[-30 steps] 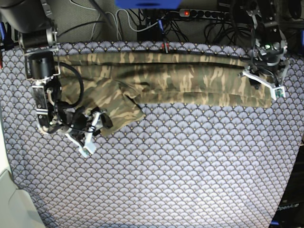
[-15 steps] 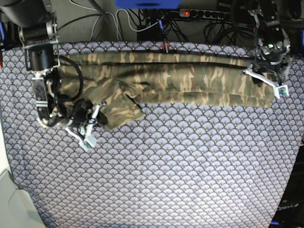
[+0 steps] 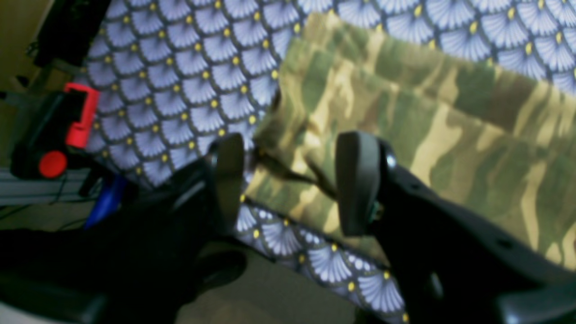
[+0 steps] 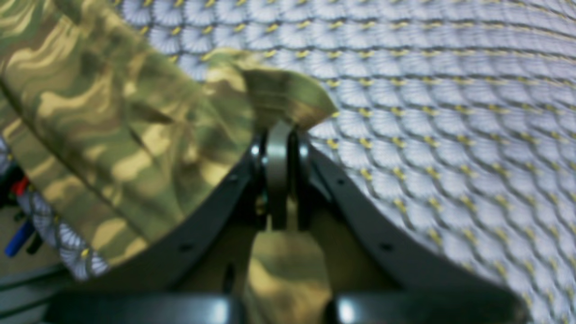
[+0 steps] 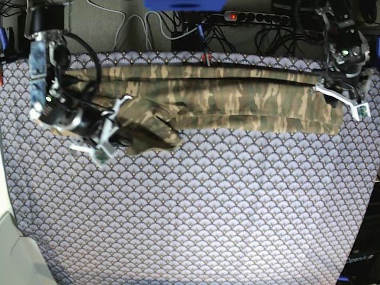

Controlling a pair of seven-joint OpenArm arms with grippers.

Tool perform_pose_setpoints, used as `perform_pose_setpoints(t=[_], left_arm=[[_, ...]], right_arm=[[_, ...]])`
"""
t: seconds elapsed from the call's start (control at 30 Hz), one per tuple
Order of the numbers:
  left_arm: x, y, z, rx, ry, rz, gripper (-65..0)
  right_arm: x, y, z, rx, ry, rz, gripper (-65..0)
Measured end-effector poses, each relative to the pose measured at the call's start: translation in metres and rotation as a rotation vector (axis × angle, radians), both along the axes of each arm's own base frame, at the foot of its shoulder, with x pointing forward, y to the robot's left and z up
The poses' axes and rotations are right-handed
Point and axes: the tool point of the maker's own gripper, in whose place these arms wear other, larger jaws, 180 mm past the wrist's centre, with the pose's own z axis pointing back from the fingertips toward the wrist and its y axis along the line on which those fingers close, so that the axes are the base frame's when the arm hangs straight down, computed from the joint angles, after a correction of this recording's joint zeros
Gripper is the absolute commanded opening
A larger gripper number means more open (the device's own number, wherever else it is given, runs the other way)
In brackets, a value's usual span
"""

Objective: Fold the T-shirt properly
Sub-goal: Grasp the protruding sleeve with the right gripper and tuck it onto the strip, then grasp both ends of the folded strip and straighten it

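The camouflage T-shirt (image 5: 225,98) lies as a long band across the far side of the table, with a bunched flap (image 5: 151,127) at its left end. My right gripper (image 5: 113,132) is shut on that flap. In the right wrist view its jaws (image 4: 279,132) pinch a fold of camouflage cloth (image 4: 135,112). My left gripper (image 5: 343,100) is at the shirt's right end. In the left wrist view it is open (image 3: 292,180) and straddles the shirt's corner (image 3: 405,135) near the table edge.
The blue-grey scallop tablecloth (image 5: 208,208) covers the table. A power strip with a red light (image 5: 249,16) and cables lie behind the far edge. A red and black clamp (image 3: 74,126) sits just off the table by my left gripper.
My right gripper has moved toward the far side and slightly left, taking the shirt's flap with it. My left gripper has shifted a little to the right at the shirt's end.
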Motion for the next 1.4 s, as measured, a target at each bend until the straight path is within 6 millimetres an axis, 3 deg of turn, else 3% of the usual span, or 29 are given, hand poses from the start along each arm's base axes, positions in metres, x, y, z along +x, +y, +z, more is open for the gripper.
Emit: perform_pose_setpoints(t=[0.17,0.3,0.4,0.57,0.63,0.83,1.07,1.3,1.4], left_arm=[[-0.008,0.023,0.007,0.043,0.006,0.047,-32.5],[-0.004,0.027,0.013,0.058,-0.008,0.036,-32.5],[-0.005,0.027,0.011,0.055,-0.005,0.041,-32.5],[-0.004,0.027,0.012,0.056,-0.008,0.040,-32.5],[-0.004,0.030,0.012,0.064,-0.003,0.036,-32.5],[-0.008,0.046,0.002,0.082,0.040,0.041,-32.5],[-0.007,0.053,-0.010,0.083,0.031,0.048,-32.5],[-0.006,0.056,-0.008,0.094,0.033,0.044,-32.4],[-0.009,0.066,-0.003,0.094,0.017,0.072,-25.5]], right_arm=[[-0.030,-0.023,0.008,-0.035,-0.014,-0.048,-65.0],[-0.055,-0.037,-0.007,-0.041,0.044,-0.093,-65.0],[-0.076,-0.037,-0.022,-0.040,0.104,-0.095,-65.0],[-0.095,-0.030,-0.025,0.023,0.106,-0.098,-65.0],[-0.101,-0.037,-0.028,0.020,0.119,-0.120,-65.0],[-0.092,-0.078,-0.018,-0.025,0.076,-0.231,-65.0],[-0.089,-0.081,-0.017,-0.023,0.069,-0.242,-65.0],[-0.080,-0.098,-0.046,0.001,0.139,-0.302,-65.0],[-0.078,-0.108,-0.058,0.002,0.170,-0.320,-65.0]])
